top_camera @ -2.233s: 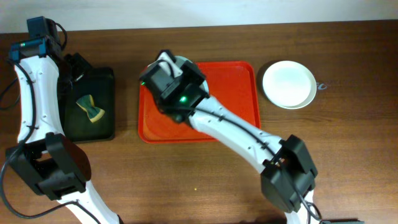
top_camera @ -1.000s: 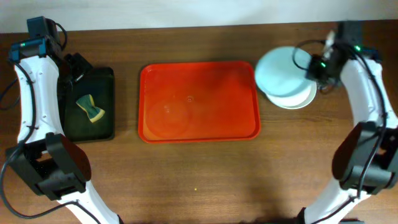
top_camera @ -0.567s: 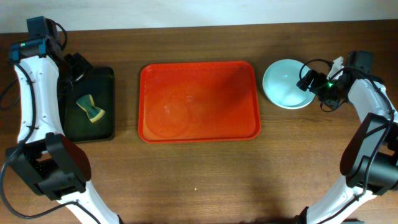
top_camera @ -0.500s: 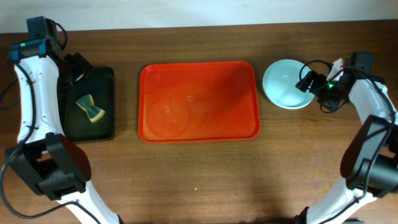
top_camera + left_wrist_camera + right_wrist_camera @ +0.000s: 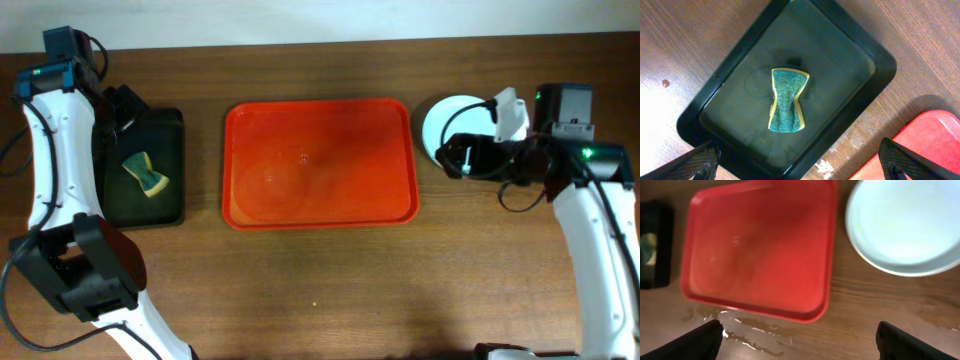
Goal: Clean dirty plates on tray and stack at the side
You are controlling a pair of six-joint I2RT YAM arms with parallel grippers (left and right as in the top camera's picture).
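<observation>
The red tray (image 5: 320, 200) lies mid-table and holds no plates, only faint wet rings; it also fills the left of the right wrist view (image 5: 760, 245). The plates (image 5: 450, 115) sit stacked on the table just right of the tray, a pale mint plate (image 5: 905, 225) on top. My right gripper (image 5: 450, 160) hovers over the stack's near edge, pointing left, open and holding nothing (image 5: 800, 347). My left gripper (image 5: 120, 102) hangs open over the far end of the black tray, nothing between its fingers (image 5: 800, 167).
A black tray (image 5: 145, 205) at the left holds a green-and-yellow sponge (image 5: 147, 173), seen close in the left wrist view as the sponge (image 5: 786, 100). Water streaks (image 5: 740, 330) lie on the wood in front of the red tray. The table's far edge meets a white wall.
My right gripper set the mint plate on the stack, opened and let go, then drew back and swung round to the stack's near side. The left arm stayed still.
</observation>
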